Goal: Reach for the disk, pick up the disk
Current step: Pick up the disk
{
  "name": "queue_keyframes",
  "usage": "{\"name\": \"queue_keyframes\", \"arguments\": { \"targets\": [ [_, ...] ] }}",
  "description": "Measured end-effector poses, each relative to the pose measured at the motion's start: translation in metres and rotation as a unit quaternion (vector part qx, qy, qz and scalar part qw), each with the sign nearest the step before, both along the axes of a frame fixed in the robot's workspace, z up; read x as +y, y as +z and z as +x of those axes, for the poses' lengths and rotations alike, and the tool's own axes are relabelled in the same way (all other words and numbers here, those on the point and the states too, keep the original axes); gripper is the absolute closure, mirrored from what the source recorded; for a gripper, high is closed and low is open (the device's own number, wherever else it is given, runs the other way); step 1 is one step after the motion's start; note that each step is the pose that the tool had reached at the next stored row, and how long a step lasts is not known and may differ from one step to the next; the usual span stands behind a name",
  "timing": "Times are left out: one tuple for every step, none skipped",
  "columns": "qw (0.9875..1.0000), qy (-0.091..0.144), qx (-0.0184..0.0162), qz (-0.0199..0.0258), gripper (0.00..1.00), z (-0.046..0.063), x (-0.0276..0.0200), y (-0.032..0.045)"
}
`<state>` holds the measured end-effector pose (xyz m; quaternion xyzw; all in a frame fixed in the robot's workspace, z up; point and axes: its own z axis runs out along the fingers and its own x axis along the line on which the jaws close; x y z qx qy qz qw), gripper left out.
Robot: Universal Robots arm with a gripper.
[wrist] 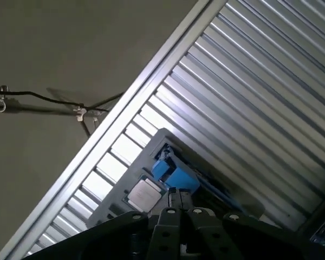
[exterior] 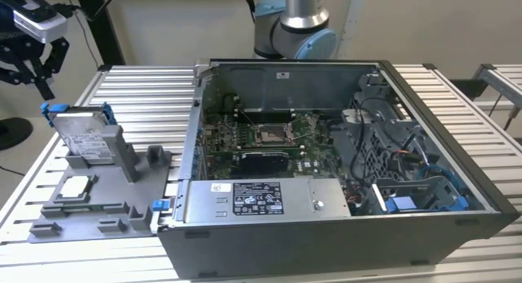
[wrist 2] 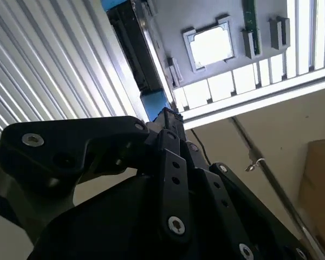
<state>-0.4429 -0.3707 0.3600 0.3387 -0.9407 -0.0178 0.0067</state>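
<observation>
Robotics lab bench: ribbed aluminium-slat table (exterior: 139,90) with a silver-and-blue robot arm base (exterior: 295,26) behind it. On top sit an opened grey metal desktop computer case (exterior: 326,249) and a grey plastic parts fixture (exterior: 90,225) — plain beige wall (exterior: 180,26) at the back.

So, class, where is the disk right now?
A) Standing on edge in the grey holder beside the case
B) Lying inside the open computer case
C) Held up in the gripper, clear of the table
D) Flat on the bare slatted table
A: in the exterior view the disk stands on edge in the grey holder, on that view's left of the computer case, with the gripper above it and apart.
</observation>
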Motion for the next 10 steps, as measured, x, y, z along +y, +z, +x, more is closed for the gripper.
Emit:
{"name": "queue_keyframes", "arguments": {
  "targets": [
    [1.0000, 0.009, 0.0000, 0.0000, 1.00, 0.0000, 0.0000, 0.0000],
    [0.9998, 0.019, 0.0000, 0.0000, 1.00, 0.0000, 0.0000, 0.0000],
    [0.9996, 0.027, 0.0001, 0.0000, 1.00, 0.0000, 0.0000, 0.0001],
    [0.9993, 0.036, 0.0000, 0.0000, 1.00, 0.0000, -0.0001, 0.0000],
    [0.9990, 0.045, 0.0000, 0.0000, 1.00, 0.0000, -0.0001, 0.0000],
    [0.9985, 0.054, 0.0000, 0.0000, 1.00, 0.0000, -0.0001, 0.0000],
    [0.9980, 0.064, 0.0000, 0.0000, 1.00, 0.0000, -0.0001, 0.0000],
    [0.9974, 0.073, 0.0000, 0.0000, 1.00, 0.0000, -0.0001, 0.0000],
    [0.9967, 0.082, 0.0000, 0.0000, 1.00, 0.0000, 0.0000, 0.0000],
    [0.9959, 0.091, 0.0000, 0.0000, 1.00, 0.0000, -0.0001, 0.0000]
  ]
}}
